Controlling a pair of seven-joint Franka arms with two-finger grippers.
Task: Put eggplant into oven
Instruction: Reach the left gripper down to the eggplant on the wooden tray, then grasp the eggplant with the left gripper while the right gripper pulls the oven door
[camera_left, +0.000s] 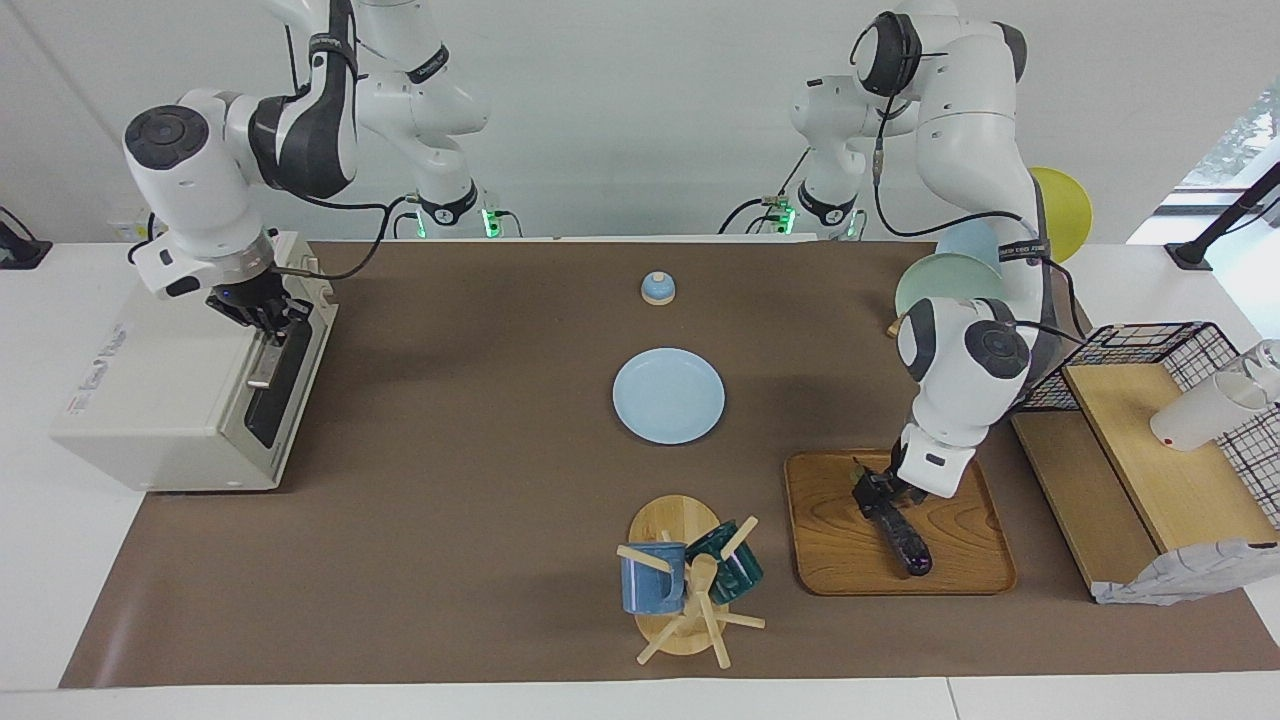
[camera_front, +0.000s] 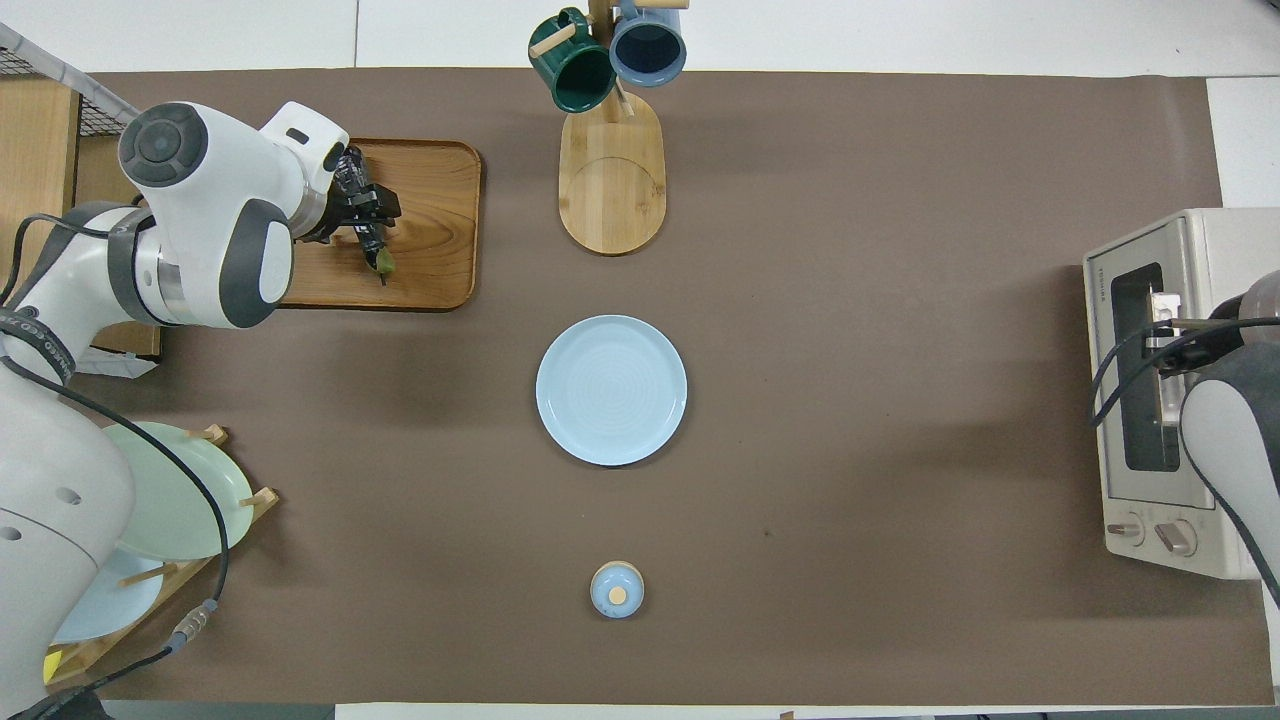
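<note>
The dark purple eggplant (camera_left: 903, 541) lies on a wooden tray (camera_left: 835, 545) toward the left arm's end of the table. My left gripper (camera_left: 872, 494) is down on its stem end and starting to close on it. In the overhead view the left gripper (camera_front: 362, 212) hides most of the eggplant, and only the green stem tip (camera_front: 383, 263) shows over the tray (camera_front: 440, 235). The off-white oven (camera_left: 165, 400) stands at the right arm's end, also in the overhead view (camera_front: 1205, 250), and its glass door looks closed. My right gripper (camera_left: 262, 318) is at the door's metal handle (camera_front: 1160, 330).
A light blue plate (camera_left: 668, 396) lies mid-table. A small blue lid (camera_left: 657, 288) sits nearer to the robots. A wooden mug tree (camera_left: 690, 585) with two mugs stands beside the tray. A plate rack (camera_left: 945, 280) and a wire-and-wood rack (camera_left: 1150, 440) are at the left arm's end.
</note>
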